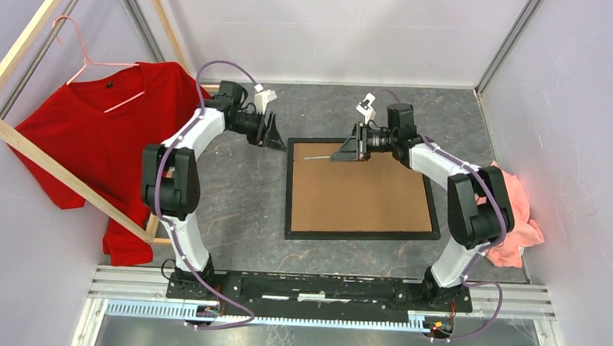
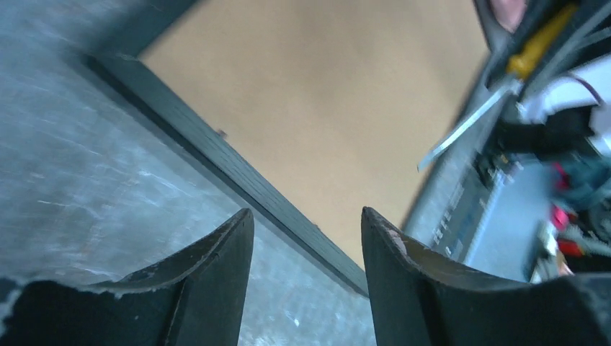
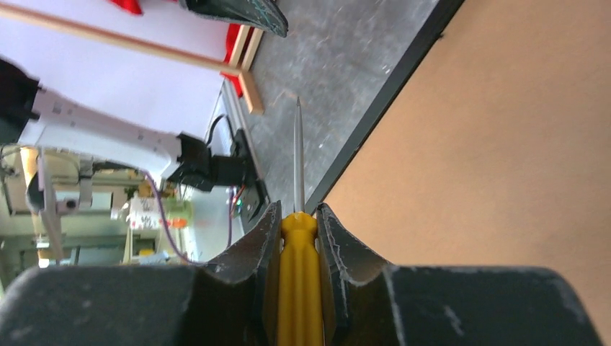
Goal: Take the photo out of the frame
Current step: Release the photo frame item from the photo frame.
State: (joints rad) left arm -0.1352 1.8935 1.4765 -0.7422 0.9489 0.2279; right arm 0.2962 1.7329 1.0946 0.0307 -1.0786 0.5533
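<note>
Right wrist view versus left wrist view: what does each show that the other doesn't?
Only the right wrist: a clear look at the right claw shut on the yellow handle of a screwdriver, its shaft pointing past the edge of the black frame, plus a pale wooden rack.
Only the left wrist: both fingers of the left claw, open and empty, above the frame's rail.
Both: the frame, its brown backing board facing up, the grey table and the screwdriver. The photo shows in neither.
</note>
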